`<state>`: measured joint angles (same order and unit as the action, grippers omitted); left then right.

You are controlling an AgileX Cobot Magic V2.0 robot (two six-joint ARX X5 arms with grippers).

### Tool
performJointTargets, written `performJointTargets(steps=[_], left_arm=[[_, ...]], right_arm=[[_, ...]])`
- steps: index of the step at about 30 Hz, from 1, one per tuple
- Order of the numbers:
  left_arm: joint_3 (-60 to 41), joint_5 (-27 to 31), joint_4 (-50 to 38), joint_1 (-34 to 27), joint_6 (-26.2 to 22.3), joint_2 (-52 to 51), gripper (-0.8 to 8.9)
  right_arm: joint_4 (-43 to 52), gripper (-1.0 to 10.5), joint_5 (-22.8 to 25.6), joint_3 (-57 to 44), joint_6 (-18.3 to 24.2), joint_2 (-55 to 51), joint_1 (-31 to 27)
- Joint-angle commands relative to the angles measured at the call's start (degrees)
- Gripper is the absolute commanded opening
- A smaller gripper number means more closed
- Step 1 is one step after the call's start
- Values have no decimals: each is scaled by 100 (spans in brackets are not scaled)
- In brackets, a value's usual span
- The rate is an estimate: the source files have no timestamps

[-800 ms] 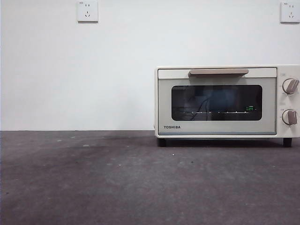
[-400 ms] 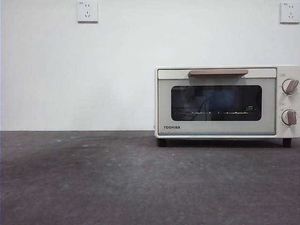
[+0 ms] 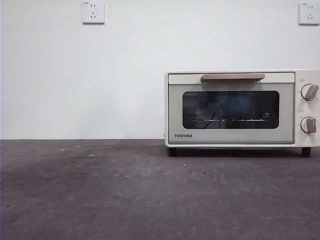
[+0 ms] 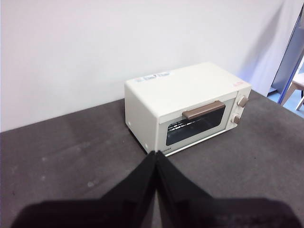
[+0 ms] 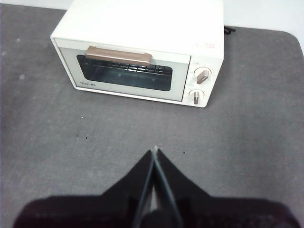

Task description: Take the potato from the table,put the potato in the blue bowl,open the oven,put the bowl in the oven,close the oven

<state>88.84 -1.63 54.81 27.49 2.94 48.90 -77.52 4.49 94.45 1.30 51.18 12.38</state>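
Oven (image 3: 242, 108) is seen at the right far side of the table (image 3: 100, 190), door shut, its long axis left to right and its door facing near. Left gripper (image 4: 156, 153) and right gripper (image 5: 155, 151) are held above the table with jaws pressed together, empty.

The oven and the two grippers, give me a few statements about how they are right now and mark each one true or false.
1. The oven has its door shut. True.
2. The left gripper is shut on the oven's handle. False: its jaws are shut on nothing, above the table and short of the oven.
3. The oven has two knobs beside the door. True.
4. The potato lies on the table in front of the oven. False: no potato shows in any view.
5. The right gripper has its jaws spread wide. False: they are closed together, holding nothing.
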Motion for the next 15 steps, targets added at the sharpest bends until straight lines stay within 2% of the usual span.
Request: performJointTargets(steps=[1, 10, 12, 15], left_arm=[[-13, 15, -26, -17, -81, 136, -4], [-15, 11, -9, -269, -133, 490, -4], [-15, 13, 11, -442, -367, 463, -4], [-20, 15, 0, -839, -452, 289, -4]], right_arm=[[-101, 1, 0, 0, 22, 120, 4], [-94, 1, 2, 0, 22, 671, 4], [-90, 1, 2, 0, 22, 841, 4], [-79, 1, 2, 0, 22, 1143, 4]])
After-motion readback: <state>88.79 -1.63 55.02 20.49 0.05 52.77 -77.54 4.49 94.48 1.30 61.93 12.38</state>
